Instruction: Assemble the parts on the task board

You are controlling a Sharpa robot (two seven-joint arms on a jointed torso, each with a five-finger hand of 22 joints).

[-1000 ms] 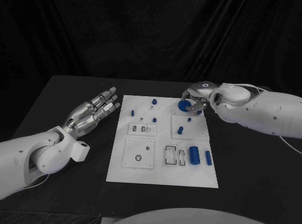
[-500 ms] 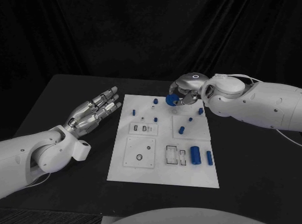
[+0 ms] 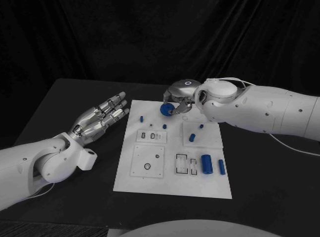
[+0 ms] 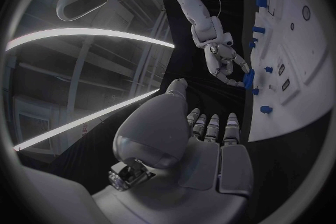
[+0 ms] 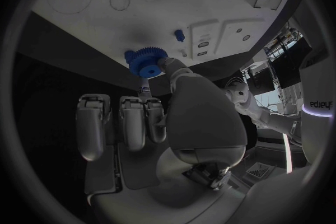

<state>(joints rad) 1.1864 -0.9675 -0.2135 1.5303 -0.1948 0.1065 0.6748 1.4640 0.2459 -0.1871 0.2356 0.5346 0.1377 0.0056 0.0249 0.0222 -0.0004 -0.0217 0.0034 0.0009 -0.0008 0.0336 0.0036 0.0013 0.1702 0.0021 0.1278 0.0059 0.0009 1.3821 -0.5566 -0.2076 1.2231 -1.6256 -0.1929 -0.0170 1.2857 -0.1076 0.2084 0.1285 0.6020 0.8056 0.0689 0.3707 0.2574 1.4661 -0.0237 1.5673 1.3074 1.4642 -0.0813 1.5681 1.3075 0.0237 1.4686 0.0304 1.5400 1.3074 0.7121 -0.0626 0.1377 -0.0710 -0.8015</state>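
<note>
Right hand [image 3: 179, 98], one blue gear [image 3: 166, 108]

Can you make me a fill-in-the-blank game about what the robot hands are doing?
1. The right hand pinches a blue ____.
2. The left hand holds ____.
3. The board lies on a ____ table.
4. The held part hangs over the board's ____ edge.

Missing words: gear; nothing; black; far
</note>
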